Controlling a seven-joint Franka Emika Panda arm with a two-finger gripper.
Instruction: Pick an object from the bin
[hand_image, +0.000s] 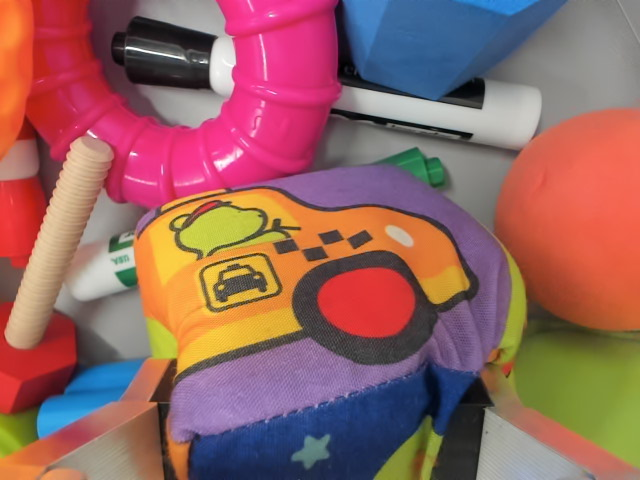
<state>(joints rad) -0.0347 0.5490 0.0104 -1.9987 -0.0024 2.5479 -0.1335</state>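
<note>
Nearest to you, at the bottom edge of the wrist view, the gripper (322, 425) has its two metal fingers (100, 445) set one on each side of the soft fabric cube (320, 330), and both seem to press into its sides, so it looks clamped on the cube. The cube fills the middle of the view; its top face is purple and orange with a taxi, a frog and a red circle printed on it, and its front face is dark blue with a pale star.

On the wrist view's left you see a beige threaded bolt (55, 250) standing tilted out of a red hexagonal block (35, 365), with a light blue piece (85, 390) just beside the left finger. A white marker with a green cap (415, 165) runs under the cube, showing on both sides. On the wrist view's right an orange ball (580, 220) sits just beside the cube, above a lime green surface (580, 385).

Farther off, a pink ribbed ring (235, 110) curves just beyond the cube's far edge and lies over a white marker with a black cap (450, 105). A blue block (440, 35) overlaps that marker at the top, on the grey bin floor (590, 60)
</note>
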